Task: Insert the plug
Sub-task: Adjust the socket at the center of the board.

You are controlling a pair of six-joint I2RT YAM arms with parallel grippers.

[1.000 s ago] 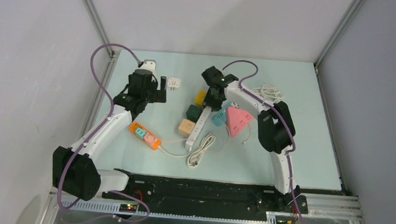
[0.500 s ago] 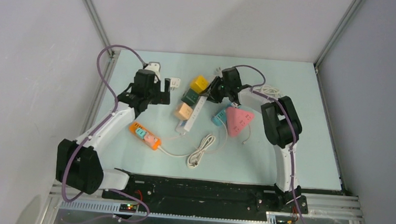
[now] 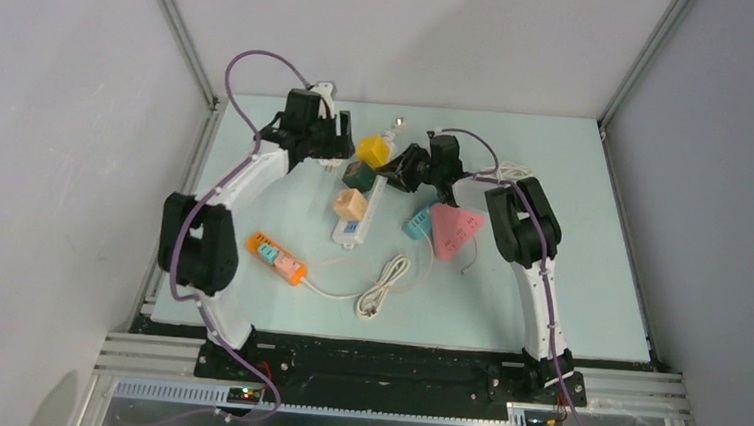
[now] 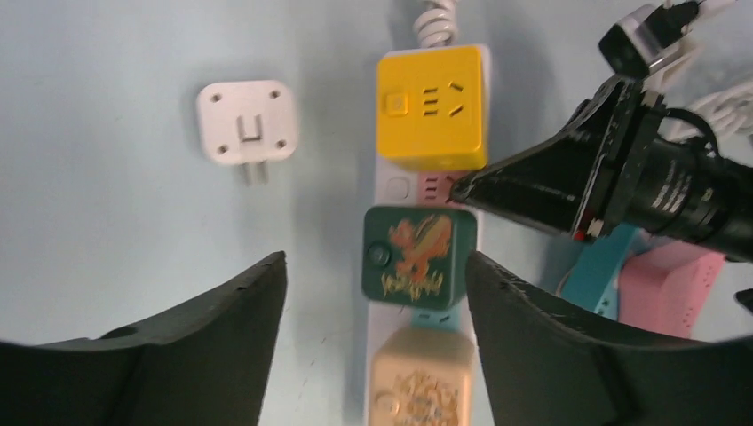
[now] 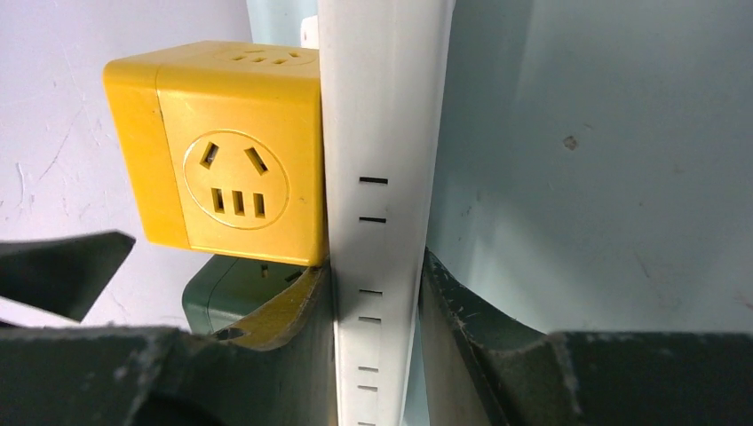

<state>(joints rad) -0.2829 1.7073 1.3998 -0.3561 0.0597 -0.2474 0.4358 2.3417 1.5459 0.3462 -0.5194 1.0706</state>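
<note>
Reaching step: the left pincer (image 4: 373, 264) hangs spread over the bench (image 4: 98, 204), where the white plug (image 4: 247, 124) lies loose beside the power strip (image 5: 384, 133) (prongs seemingly flat). The right pincer (image 5: 375, 266) pinches that strip. Next: move right, past the plug, toward the cubes on the strip.

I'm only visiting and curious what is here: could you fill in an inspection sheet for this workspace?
Surface: pale blue table, flat.
Job's things: white plug lies loose on the table; white power strip carries yellow cube, green cube, beige cube.
Clutter: orange strip, teal strip, pink triangular socket.
Hands: left hand open above the cubes; right hand clamped on the white power strip.
Cables: white coil near the front, second white coil far right; purple cables along both arms.
Surroundings: grey walls, metal frame posts.
</note>
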